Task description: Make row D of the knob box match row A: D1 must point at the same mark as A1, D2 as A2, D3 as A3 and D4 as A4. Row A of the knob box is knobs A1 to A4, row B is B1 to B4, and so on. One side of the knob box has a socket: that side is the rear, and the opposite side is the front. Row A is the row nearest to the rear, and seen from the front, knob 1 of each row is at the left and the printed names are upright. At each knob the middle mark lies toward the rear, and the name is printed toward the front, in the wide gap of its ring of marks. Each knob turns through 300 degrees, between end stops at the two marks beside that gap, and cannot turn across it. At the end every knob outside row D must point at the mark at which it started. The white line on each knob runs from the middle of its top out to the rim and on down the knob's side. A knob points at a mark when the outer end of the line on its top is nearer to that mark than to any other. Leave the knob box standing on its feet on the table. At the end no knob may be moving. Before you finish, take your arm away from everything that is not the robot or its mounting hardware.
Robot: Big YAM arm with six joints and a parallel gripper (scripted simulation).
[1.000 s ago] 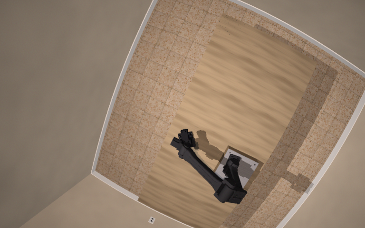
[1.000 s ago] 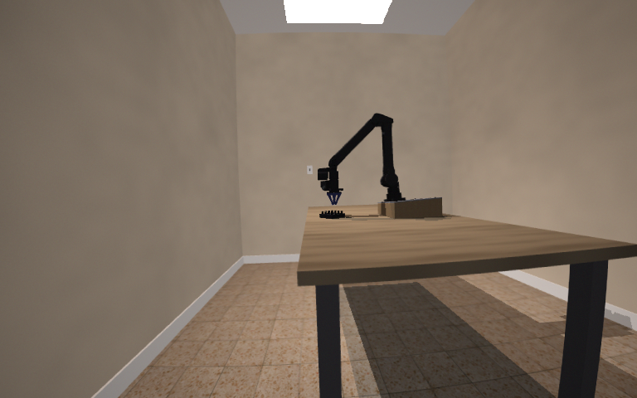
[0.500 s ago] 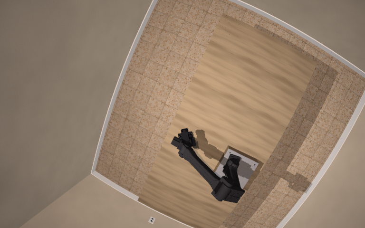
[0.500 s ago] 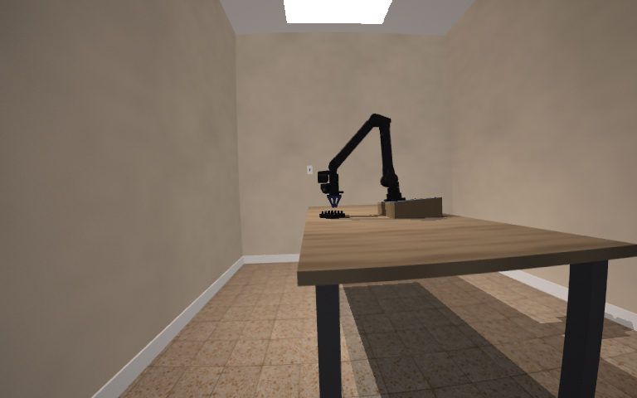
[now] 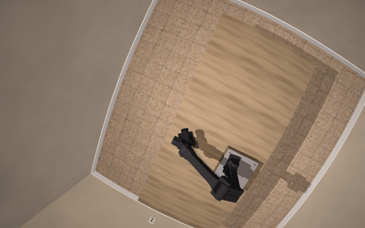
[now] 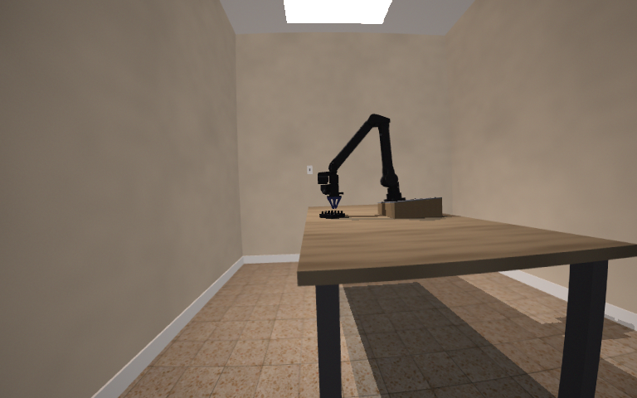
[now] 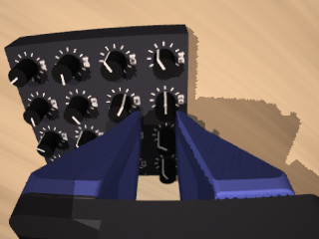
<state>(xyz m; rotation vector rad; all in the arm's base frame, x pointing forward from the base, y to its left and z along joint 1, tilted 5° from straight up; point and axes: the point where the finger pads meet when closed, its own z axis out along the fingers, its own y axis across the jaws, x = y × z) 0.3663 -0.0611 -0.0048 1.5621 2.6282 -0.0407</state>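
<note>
Presently the end effector (image 7: 159, 118) hangs tips-down over the knob box (image 7: 143, 82), which stands flat on the counter (image 6: 422, 239) near its far left edge, well apart from my base. The fingers are set to a narrow gap and grip nothing; they are open just enough to pass over a knob. In the wrist view the two blue fingers straddle the right-hand column of knobs as that view shows it. Two knobs are visible in the gap: one (image 7: 161, 138) further from me and one (image 7: 166, 167) nearest the camera. From the exterior view, the tips appear just above the box, not yet down on it.

Hazards from this position:

1. Wrong knob. The printed names are too small to read and the socket side is not visible, so I cannot confirm which row is D. Two knobs lie in line between the fingers. Descending on the wrong one would disturb a knob that must end at its starting mark.

2. Collision with neighbours. The knobs are closely spaced. A finger that lands off-centre could nudge the adjacent knob or its rim.

3. Slip. The gap is narrow. If the fingers catch only the top edge of the knob, the wrist will turn and the knob will not follow, and the pointer will stop short of the mark.

4. Box shift. Excess downward or sideways force could slide or tip the box on its feet.

5. End stop. Turning toward the wide gap would jam the knob and drag the box.
</note>
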